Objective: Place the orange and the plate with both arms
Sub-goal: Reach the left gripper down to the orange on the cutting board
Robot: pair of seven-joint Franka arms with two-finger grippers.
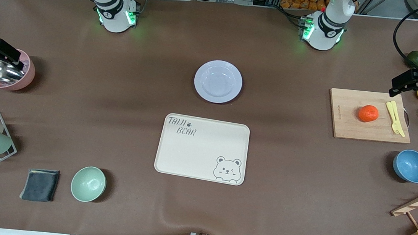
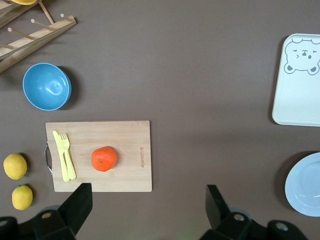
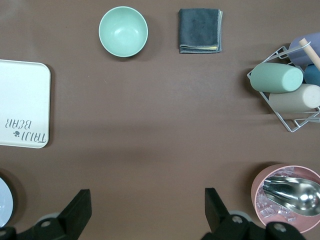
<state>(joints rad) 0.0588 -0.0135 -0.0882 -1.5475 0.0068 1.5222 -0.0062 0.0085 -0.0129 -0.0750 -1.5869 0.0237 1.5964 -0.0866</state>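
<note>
On the bamboo cutting board the orange is lying; my left gripper and right gripper are hanging wide open, holding nothing.

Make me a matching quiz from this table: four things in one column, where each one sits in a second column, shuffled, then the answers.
Things:
1. orange
2. plate
3. scoop
4. cloth

Places:
A. in the pink bowl
B. beside the green bowl
C. on the cutting board
D. on the bare table, farther from the front camera than the tray

Pairs: 1-C, 2-D, 3-A, 4-B
</note>
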